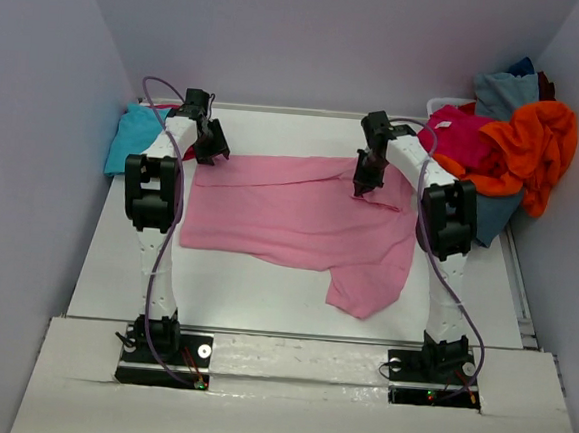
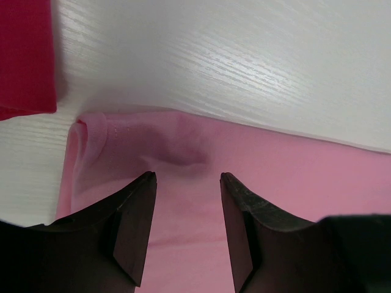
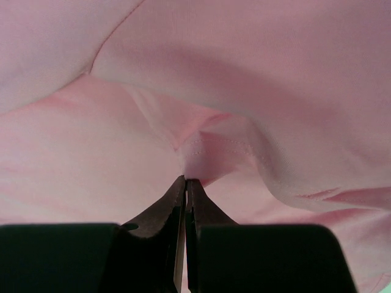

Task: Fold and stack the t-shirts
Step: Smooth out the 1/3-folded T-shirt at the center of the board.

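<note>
Straightening the sleeve folded in over the pink shirt's far side, with the right claw, is judged to be the step in hand, so that the shirt can be laid flat for a fold. The shirt is spread across the middle of the table [image 1: 263, 300], with one sleeve trailing toward five o'clock.

The right claw [image 3: 185, 180] is seen pressed together on the near edge of the folded-in sleeve, well inside the shirt's one o'clock corner, with a small pucker of stitched hem pinched between its tips. The left claw [image 2: 188, 177] is spread at the eleven o'clock corner, with cloth lying under the gap and nothing caught. Whether its tips touch the cloth cannot be told.

For the step to be done well, the left claw should be kept still, so that the corner beneath it is not disturbed. The sleeve should be drawn straight by the right claw at an even pace, so that no pucker is left in the cloth.

The right pinch looks shallow, so a slip is to be guarded against. The turquoise shirt [image 1: 133, 136] at the table's ten o'clock lies near the left claw and should not be snagged. The orange shirt [image 1: 541, 146] and the magenta shirt [image 1: 461, 135], heaped at two o'clock, are best left alone.
</note>
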Controlling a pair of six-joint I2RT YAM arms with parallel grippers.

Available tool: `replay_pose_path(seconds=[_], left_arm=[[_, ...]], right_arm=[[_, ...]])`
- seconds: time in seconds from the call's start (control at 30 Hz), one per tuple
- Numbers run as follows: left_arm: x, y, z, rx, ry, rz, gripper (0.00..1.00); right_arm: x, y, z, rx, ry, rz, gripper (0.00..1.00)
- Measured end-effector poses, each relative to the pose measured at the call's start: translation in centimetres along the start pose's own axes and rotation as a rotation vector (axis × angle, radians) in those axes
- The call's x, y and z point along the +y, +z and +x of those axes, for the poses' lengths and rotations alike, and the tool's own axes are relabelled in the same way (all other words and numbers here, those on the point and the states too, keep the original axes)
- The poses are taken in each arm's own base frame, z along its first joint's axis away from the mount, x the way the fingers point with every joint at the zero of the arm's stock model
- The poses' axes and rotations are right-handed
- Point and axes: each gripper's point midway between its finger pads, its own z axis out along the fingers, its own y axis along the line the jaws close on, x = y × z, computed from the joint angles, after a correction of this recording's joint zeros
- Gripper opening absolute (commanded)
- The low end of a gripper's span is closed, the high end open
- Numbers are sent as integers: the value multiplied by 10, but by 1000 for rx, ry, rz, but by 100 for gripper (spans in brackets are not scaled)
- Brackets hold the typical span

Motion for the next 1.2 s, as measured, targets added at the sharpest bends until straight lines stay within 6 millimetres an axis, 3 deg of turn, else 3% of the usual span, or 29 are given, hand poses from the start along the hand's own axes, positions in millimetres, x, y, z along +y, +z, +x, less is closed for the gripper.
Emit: replay_pose_path(seconds=[1.03, 1.1, 1.2], left_arm=[[0, 0, 1, 3, 2, -1, 57], [0, 0, 1, 3, 2, -1, 57], [0, 0, 1, 3, 2, -1, 57]], right_arm=[[29, -33, 5, 3, -51, -69, 7], [29, -33, 5, 5, -54, -69, 8], [29, -33, 6, 7, -60, -68, 18]])
